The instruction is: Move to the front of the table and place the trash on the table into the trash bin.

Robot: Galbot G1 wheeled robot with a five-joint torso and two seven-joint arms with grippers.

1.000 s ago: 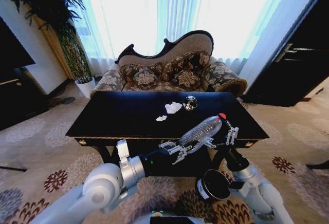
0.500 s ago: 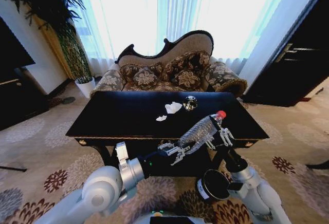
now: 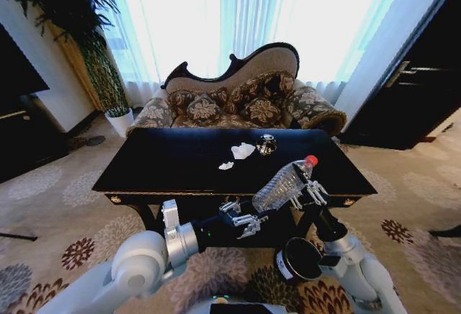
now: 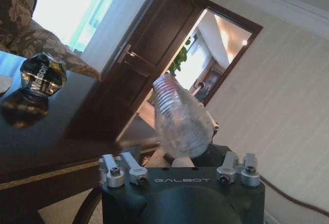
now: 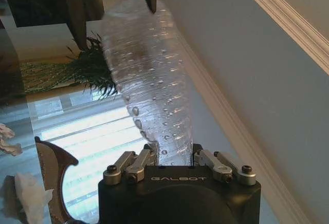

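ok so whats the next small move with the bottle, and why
Probably lower the right gripper so the bottle hangs over the bin. That gripper is shut on the bottle near its cap, off the front edge of the table; the left gripper is open and apart from it, and the bin stands just beneath the right arm.

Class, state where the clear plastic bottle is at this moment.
In the head view the clear plastic bottle is held tilted in the right gripper above the table's front right edge, with the open left gripper just beside its base.
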